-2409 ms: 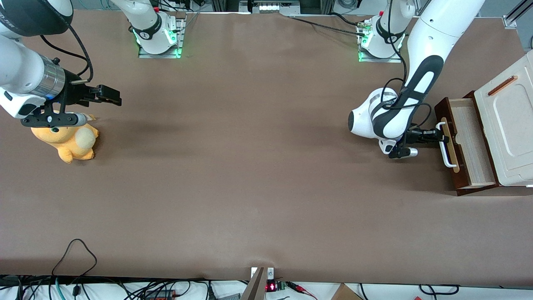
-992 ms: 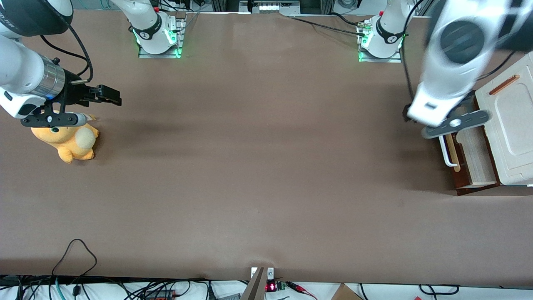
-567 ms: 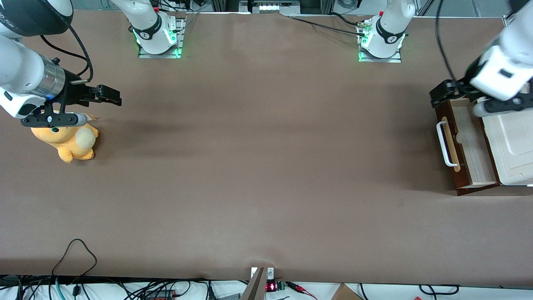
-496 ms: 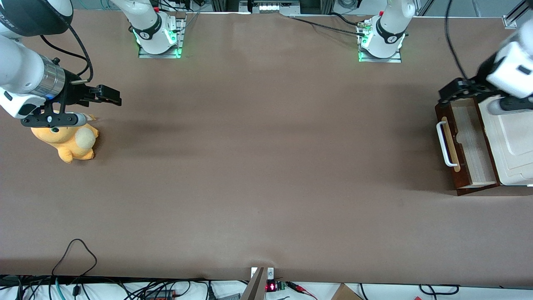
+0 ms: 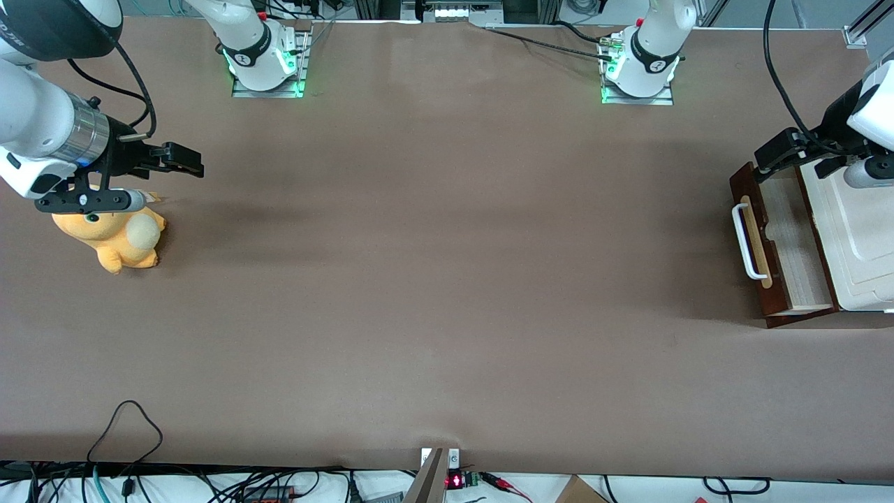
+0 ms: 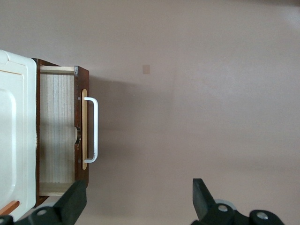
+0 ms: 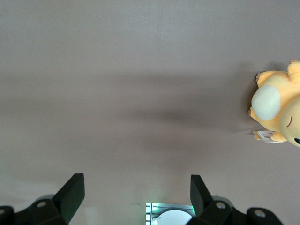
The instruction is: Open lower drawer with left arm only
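You are looking at the lower drawer [image 5: 782, 234] standing well out from under the cream cabinet top [image 5: 855, 230], at the working arm's end of the worktop [image 5: 447, 279], its pale wood inside showing. So, by my reading, the opening is looking done, and what is left is mostly a matter of not undoing it.

The left arm's tool [image 5: 777, 150] is hanging above the drawer's corner that lies farther from the front camera. Its fingers [image 6: 75, 202] are standing wide apart and are gripping nothing. The white handle [image 5: 742, 241] is lying free, nearer to the front camera than the tool and clear of it.

The danger you are facing is a low move from here. If you are bringing the arm down or sweeping it over the cabinet, the spread fingers are likely to catch the drawer's dark wall or the edge of the cabinet top. A knock on the drawer front is going to push it shut, and a knock on the cabinet may be shifting the whole unit, which is not looking fixed down
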Motion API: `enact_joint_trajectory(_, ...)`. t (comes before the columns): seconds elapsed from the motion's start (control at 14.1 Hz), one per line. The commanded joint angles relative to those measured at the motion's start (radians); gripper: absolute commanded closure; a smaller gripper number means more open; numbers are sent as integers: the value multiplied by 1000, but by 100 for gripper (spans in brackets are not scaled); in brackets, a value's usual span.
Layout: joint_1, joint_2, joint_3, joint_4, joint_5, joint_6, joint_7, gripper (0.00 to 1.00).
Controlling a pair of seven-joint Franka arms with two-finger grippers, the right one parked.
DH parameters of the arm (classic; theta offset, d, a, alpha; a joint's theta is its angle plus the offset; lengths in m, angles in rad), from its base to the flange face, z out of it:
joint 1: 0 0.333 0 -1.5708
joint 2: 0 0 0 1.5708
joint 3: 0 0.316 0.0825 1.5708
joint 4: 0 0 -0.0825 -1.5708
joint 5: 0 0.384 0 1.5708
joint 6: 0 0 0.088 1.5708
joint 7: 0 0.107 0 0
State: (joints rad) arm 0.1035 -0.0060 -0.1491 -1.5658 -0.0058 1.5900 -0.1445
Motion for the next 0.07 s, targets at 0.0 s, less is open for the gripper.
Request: enact_joint_trajectory(0.0,10,-29,-3,-30,-17,16,31,0)
